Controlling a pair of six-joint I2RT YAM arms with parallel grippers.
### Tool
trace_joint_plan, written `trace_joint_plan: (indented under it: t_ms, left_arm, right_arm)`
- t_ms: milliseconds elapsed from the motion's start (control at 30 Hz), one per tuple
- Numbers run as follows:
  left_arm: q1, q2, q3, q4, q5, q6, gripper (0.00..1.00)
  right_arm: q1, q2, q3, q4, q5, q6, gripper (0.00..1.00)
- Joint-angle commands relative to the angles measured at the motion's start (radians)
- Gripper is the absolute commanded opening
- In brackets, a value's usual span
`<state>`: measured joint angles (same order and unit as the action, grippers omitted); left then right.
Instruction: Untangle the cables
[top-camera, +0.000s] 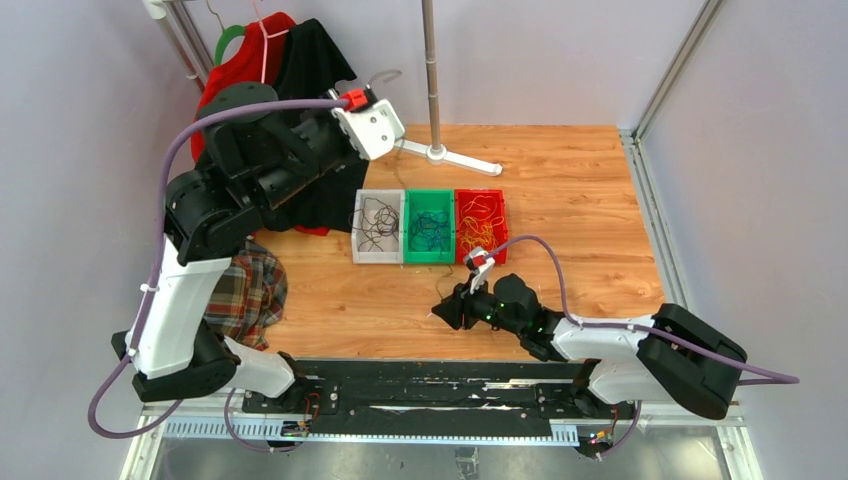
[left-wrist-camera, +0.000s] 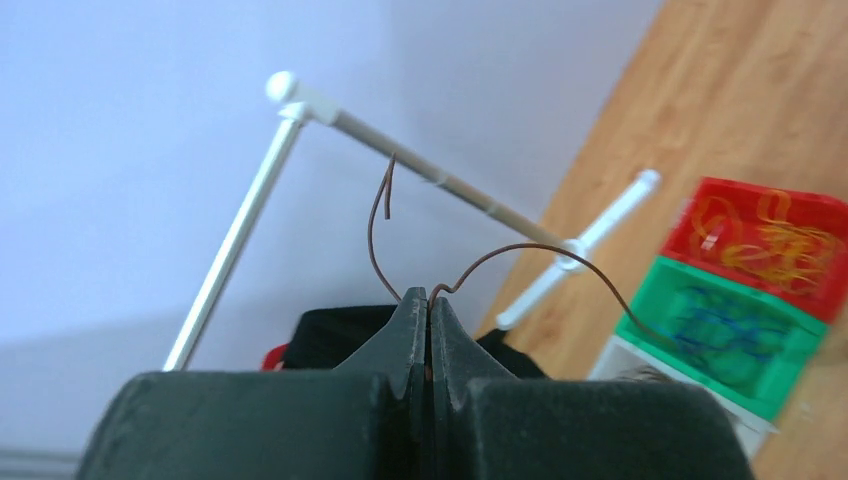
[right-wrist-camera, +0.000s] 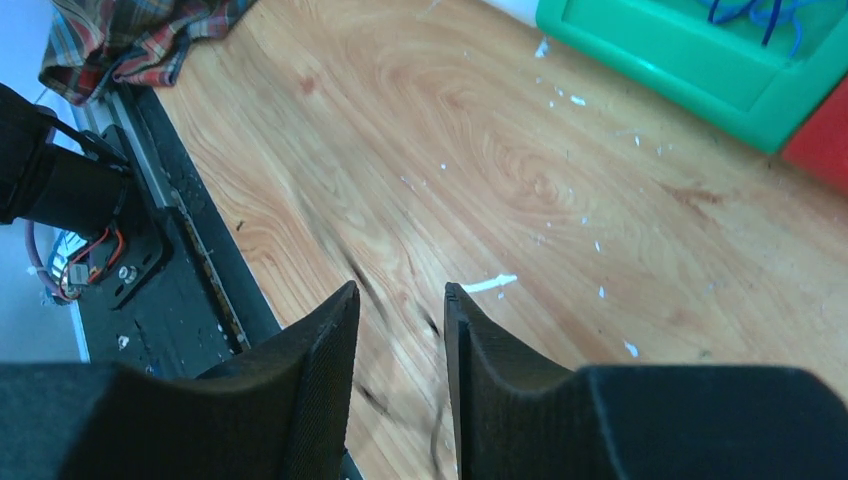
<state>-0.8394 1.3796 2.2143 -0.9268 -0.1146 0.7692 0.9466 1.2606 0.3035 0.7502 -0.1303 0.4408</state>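
L gripper (left-wrist-camera: 428, 296) pinches cable (left-wrist-camera: 371, 236); R gripper (right-wrist-camera: 400, 298) parted over wood table (right-wrist-camera: 520, 150), prob. holding nothing.

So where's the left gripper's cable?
The cable is pinched in the shut left gripper, raised over the table at far left, beyond the grey bin, near the white stand.

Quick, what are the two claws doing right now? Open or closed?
Left claw: closed, pinching a thin dark cable.
Right claw: open, nothing clearly held.
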Motion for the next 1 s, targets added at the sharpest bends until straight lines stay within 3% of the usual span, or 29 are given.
trace_joint_plan:
  t_ms: [0, 133, 300, 467, 700, 967]
  left_arm:
    - [0.05, 0.008, 0.036, 0.164, -0.111, 0.109, 0.0]
    - [0.069, 0.017, 0.028, 0.225, -0.158, 0.194, 0.01]
    - [0.104, 0.023, 0.024, 0.203, -0.132, 0.175, 0.01]
    - [0.142, -0.02, -0.115, 0.244, -0.114, 0.154, 0.01]
    - [0.342, -0.023, -0.318, 0.293, 0.002, 0.081, 0.0]
    - [0.368, -0.069, -0.669, 0.447, -0.008, 0.108, 0.0]
  right_arm:
    - [0.009, -0.012, -0.034, 0.026, 0.009, 0.013, 0.37]
    - [0.01, -0.026, -0.052, 0.005, 0.014, 0.016, 0.39]
    - [0.009, -0.076, -0.056, -0.027, 0.038, 0.021, 0.47]
    - [0.01, -0.166, -0.027, -0.124, 0.071, -0.005, 0.51]
    - [0.009, -0.281, -0.028, -0.235, 0.116, -0.031, 0.52]
    - [0.009, -0.435, -0.063, -0.348, 0.175, -0.031, 0.52]
